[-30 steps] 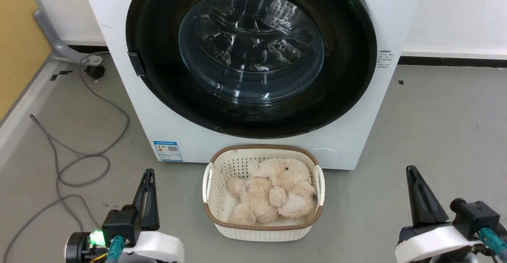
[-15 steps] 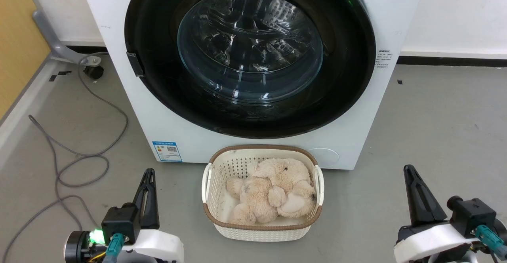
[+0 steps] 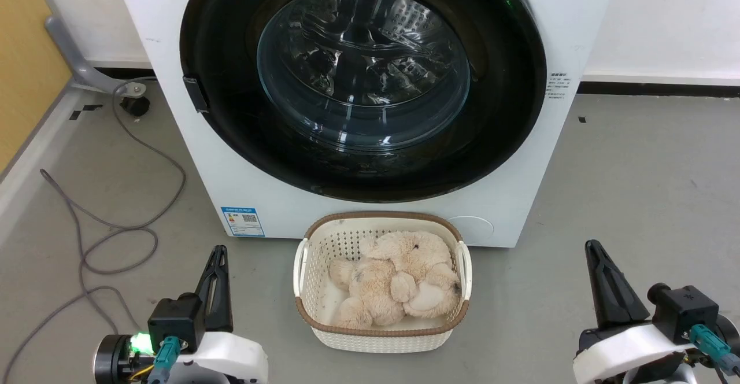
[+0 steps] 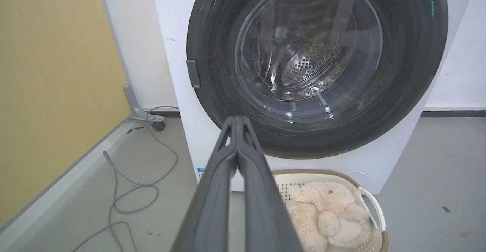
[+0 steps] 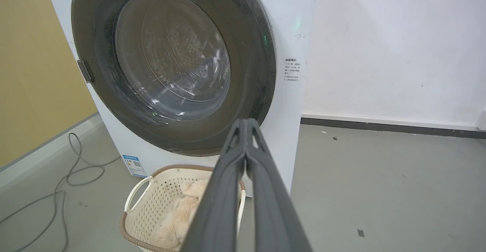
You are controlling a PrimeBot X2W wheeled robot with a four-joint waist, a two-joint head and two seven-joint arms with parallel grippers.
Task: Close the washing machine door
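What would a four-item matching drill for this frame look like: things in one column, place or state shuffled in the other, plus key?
Things:
1. washing machine door
2. plush toy
3. grey cable
4. left gripper

Places or states:
A. fingers shut, holding nothing
B. lying inside the white basket
C. flush against the front of the washing machine
D. looped on the floor, left of the machine

Pairs: 1-C, 2-B, 3-D, 4-A

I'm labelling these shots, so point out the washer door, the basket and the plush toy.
washer door [image 3: 362,66], head view, on the glass window.
basket [image 3: 381,342], head view, on its front wall.
plush toy [image 3: 393,283], head view, on its body.
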